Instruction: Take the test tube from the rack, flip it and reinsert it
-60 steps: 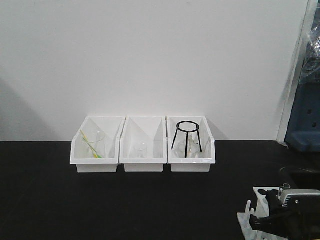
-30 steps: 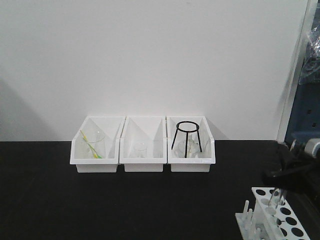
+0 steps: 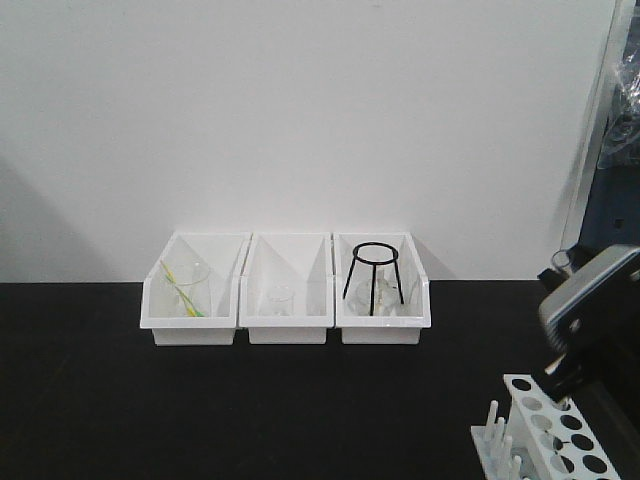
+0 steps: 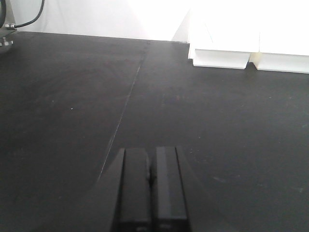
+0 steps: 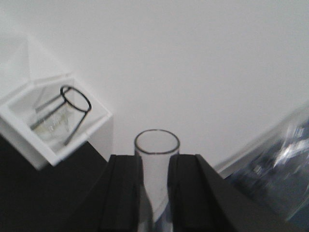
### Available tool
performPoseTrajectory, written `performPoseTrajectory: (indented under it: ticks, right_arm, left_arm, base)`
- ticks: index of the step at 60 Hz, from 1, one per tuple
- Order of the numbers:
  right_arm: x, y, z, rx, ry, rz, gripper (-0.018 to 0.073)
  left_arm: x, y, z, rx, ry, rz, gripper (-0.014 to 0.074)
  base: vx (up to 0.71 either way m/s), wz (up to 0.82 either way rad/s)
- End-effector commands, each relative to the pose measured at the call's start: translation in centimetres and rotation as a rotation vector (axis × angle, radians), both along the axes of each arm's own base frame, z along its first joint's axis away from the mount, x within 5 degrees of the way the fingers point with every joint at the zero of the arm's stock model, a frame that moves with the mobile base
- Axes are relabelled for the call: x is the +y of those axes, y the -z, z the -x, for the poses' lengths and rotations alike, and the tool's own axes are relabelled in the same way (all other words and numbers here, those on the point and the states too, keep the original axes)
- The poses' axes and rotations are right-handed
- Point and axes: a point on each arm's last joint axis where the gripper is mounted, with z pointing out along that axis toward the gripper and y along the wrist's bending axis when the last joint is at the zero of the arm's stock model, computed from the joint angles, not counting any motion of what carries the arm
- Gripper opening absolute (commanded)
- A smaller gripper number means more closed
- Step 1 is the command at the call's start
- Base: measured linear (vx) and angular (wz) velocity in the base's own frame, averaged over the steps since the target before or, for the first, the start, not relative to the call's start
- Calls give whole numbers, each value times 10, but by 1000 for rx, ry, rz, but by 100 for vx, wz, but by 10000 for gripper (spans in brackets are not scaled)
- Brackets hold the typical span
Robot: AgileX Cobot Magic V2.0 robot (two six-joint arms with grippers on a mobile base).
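Test tube out of the rack, clamped in the right pincer for the flip.

The right pincer (image 5: 155, 163) grips the test tube (image 5: 157, 145) narrowly between its two dark fingers, open rim poking past the tips toward the white wall. The rack (image 3: 545, 425) stands below it at the near right edge of the black table (image 3: 250, 410), well apart from the three white bins (image 3: 287, 330) and the wire stand (image 3: 375, 278). The left pincer (image 4: 150, 186) rests low over bare table, fingers pressed together with nothing between. I judge the flip to be the step in hand: next, the wrist must turn the tube end over end, line it up over a hole, then lower it straight without knocking the top plate.
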Motion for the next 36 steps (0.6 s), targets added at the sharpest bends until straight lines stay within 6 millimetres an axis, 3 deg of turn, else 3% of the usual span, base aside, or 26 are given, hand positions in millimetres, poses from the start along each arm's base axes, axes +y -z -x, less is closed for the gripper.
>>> performPoseTrajectory:
  ticks: [1, 7, 17, 21, 24, 32, 36]
  right_arm:
    - [3, -21, 4, -186, -41, 470, -12]
    - [1, -21, 4, -193, -35, 610, -9]
    - [-2, -22, 4, -174, 5, 508, -9]
    - [-5, -24, 3, -172, 49, 387, -9]
    - [-12, -29, 3, -190, 132, 120, -9]
    - [-44, -33, 12, -233, 423, -854, -9]
    - [-49, -24, 16, -222, 480, -1103, -9]
  left_arm:
    - [-1, -7, -1, -89, 12, -6, -6]
    - [-1, -7, -1, -89, 12, -6, -6]
    - [-1, -7, -1, -89, 12, -6, -6]
    - [-1, -7, -1, -89, 12, -6, -6]
    - [-1, -7, -1, -89, 12, -6, -6]
    - [-1, -7, -1, -89, 12, -6, -6]
    - [-1, -7, -1, -89, 12, -6, -6]
  base:
    - [0, 0]
    - [0, 0]
    - [0, 0]
    - [0, 0]
    - [0, 0]
    - [0, 0]
    - [0, 0]
